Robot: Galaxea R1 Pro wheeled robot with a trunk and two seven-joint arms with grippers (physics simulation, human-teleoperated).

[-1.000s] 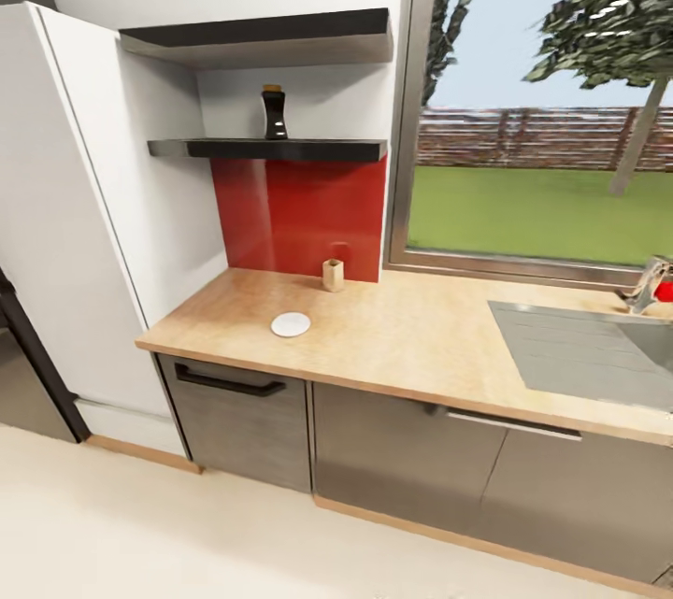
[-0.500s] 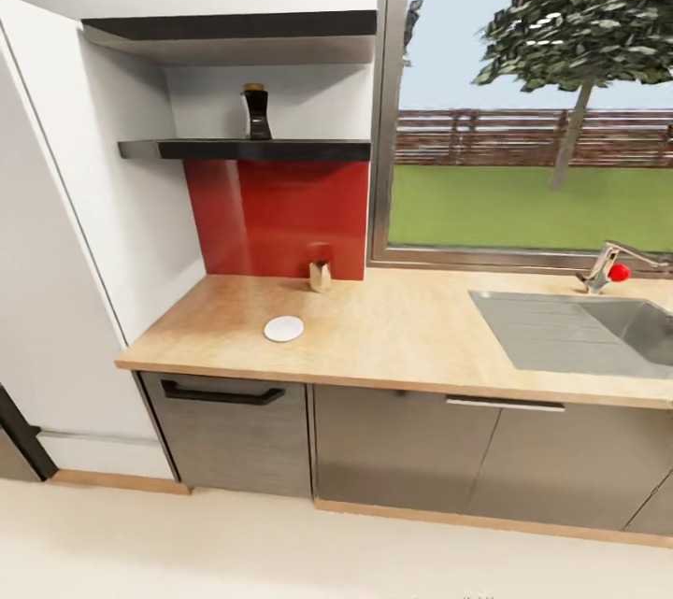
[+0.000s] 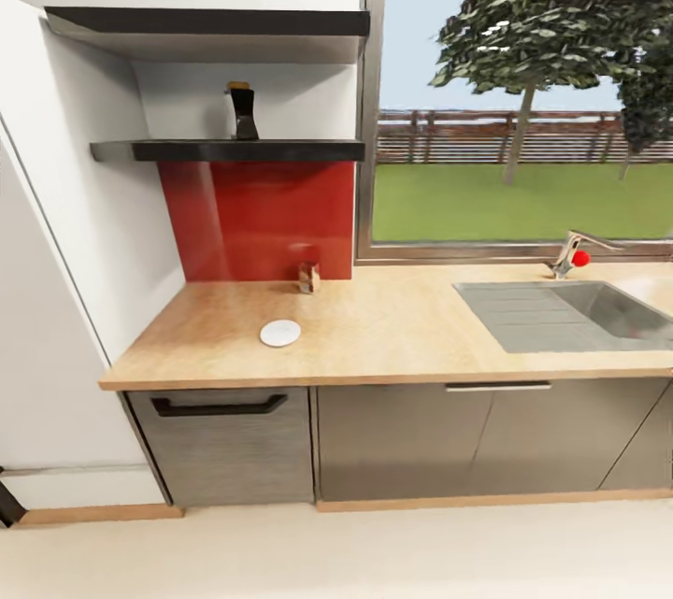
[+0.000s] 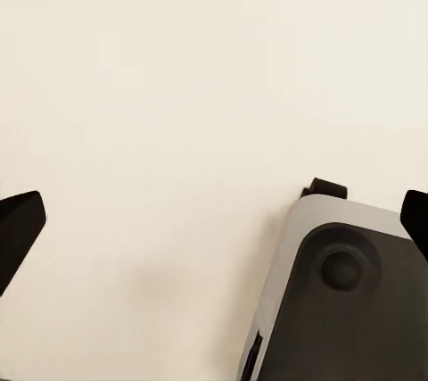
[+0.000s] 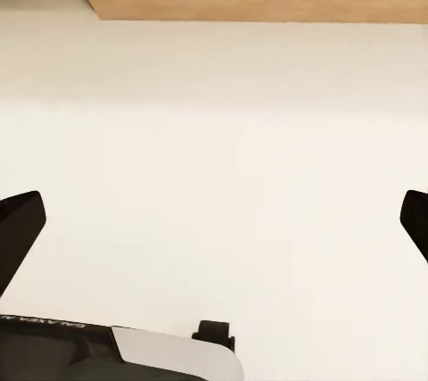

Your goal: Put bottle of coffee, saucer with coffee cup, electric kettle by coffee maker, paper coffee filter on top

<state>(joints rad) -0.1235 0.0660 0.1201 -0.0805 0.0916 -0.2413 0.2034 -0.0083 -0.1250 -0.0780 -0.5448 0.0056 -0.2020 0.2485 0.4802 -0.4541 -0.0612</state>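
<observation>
The kitchen countertop (image 3: 402, 337) runs across the head view, pale wood over dark grey cabinet fronts. The saucer (image 3: 280, 333), a small white round plate, lies flat near the countertop's left end. Above it, the bottle of coffee (image 3: 243, 113), dark with a yellowish cap, stands upright on the lower black kitchen shelf (image 3: 234, 150). My left gripper (image 4: 214, 220) hangs open over the cream floor beside my own base (image 4: 348, 301). My right gripper (image 5: 214, 220) is open too, empty, above the floor near the cabinet plinth (image 5: 250, 4). The coffee maker, paper coffee filter, coffee cup and electric kettle are out of view.
A small tan object (image 3: 307, 278) stands against the red backsplash (image 3: 257, 216). A steel sink (image 3: 570, 314) with a tap (image 3: 572, 253) is set into the countertop at the right, under a large window. A tall white unit (image 3: 56, 300) bounds the left end.
The whole head view has swung: the counter now appears square-on, with more of the sink and window showing. Saucer, bottle and tan object keep their places.
</observation>
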